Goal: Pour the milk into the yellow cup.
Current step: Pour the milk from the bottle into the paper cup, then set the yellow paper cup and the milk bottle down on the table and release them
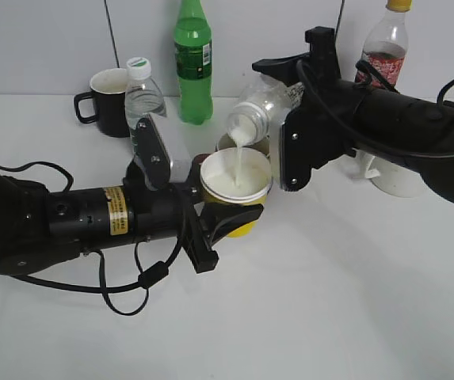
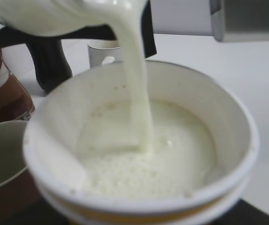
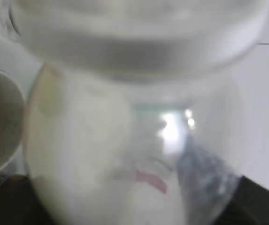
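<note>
1. Centre of the exterior view: milk bottle [image 1: 260,107], small, squat, clear plastic, mostly drained, white liquid gathered toward the wide neck
2. Tipped over, long axis slanting from upper right down to lower left, mouth pointing down-left over the yellow cup [image 1: 237,190]
3. Thin white stream [image 1: 240,162] falling from the mouth into the cup; seen close in the left wrist view [image 2: 136,89], landing in frothy milk
4. Cup just below the bottle at mid-frame, upright, white inside with a white rim [image 2: 139,197], yellow band under it, part filled
5. Right gripper [image 1: 294,138] coming in from the right edge, fingers closed on the bottle body; in the right wrist view the blurred bottle [image 3: 134,140] fills most of the frame
6. Left gripper [image 1: 219,214] reaching from the left edge, fingers closed around the cup's lower wall, holding it above the white table [image 1: 330,301]
7. Brown mug [image 2: 3,164] at lower left of the left wrist view, just beside the cup
</note>
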You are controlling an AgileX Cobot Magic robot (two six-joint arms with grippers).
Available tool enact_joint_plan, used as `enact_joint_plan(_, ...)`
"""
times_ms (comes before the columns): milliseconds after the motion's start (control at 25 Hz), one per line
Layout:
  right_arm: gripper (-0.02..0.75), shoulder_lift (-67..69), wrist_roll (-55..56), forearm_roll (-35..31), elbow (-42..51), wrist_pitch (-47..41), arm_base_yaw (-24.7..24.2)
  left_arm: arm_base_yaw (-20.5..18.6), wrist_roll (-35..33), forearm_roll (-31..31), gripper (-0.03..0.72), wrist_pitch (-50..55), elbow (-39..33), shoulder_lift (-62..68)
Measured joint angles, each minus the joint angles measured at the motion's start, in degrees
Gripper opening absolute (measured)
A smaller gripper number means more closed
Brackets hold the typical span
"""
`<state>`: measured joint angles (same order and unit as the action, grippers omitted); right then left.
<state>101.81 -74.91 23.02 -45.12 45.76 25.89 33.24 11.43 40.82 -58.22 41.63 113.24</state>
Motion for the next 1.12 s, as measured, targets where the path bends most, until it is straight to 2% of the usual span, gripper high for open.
enact_joint_plan(240, 0.441, 0.00, 6.45, 0.00, 0.00, 0.00, 0.00, 0.00, 0.04, 0.00, 0.351, -1.86, 0.00, 0.00)
enact_joint_plan(520, 0.441, 0.00, 20.85, -3.18, 0.00, -0.05, 0.00, -0.20, 0.15, -0.05, 0.351, -2.52, 0.00, 0.00)
enact_joint_plan(680, 0.441, 0.00, 32.03, -5.18, 0.00, 0.50, 0.00, -1.88, 0.15, -0.11, 0.351, -2.60, 0.00, 0.00)
enact_joint_plan(840, 0.441, 1.12, 44.66, -5.31, -0.05, 6.60, 0.00, -3.95, 0.15, -0.48, 0.351, -2.65, -0.09, 0.00)
enact_joint_plan(1080, 0.441, 3.57, 56.26, -8.38, -0.16, 8.94, 0.00, -6.94, 0.15, -1.29, 0.351, -3.45, -2.50, 0.00)
enact_joint_plan(1120, 0.441, 3.69, 57.51, -9.41, -0.16, 9.00, 0.00, -8.69, 0.15, -2.65, 0.351, -5.09, -4.75, 0.00)
